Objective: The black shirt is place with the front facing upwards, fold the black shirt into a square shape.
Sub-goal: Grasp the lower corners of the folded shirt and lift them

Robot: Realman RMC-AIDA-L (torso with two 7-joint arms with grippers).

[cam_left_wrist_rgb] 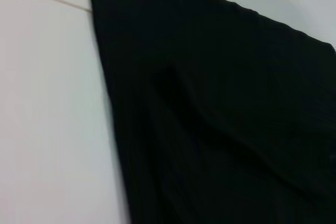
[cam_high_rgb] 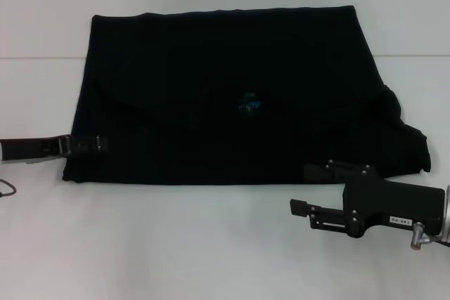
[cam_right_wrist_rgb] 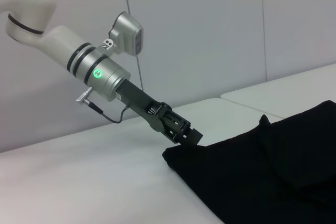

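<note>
black shirt [cam_high_rgb: 232, 103] lies partly folded on the white bench [cam_high_rgb: 176, 244] | left gripper [cam_high_rgb: 90, 145] at its near-left corner, grip state unreadable (likely pinning the fold) | right gripper [cam_high_rgb: 313, 187] released beside near-right hem
</note>
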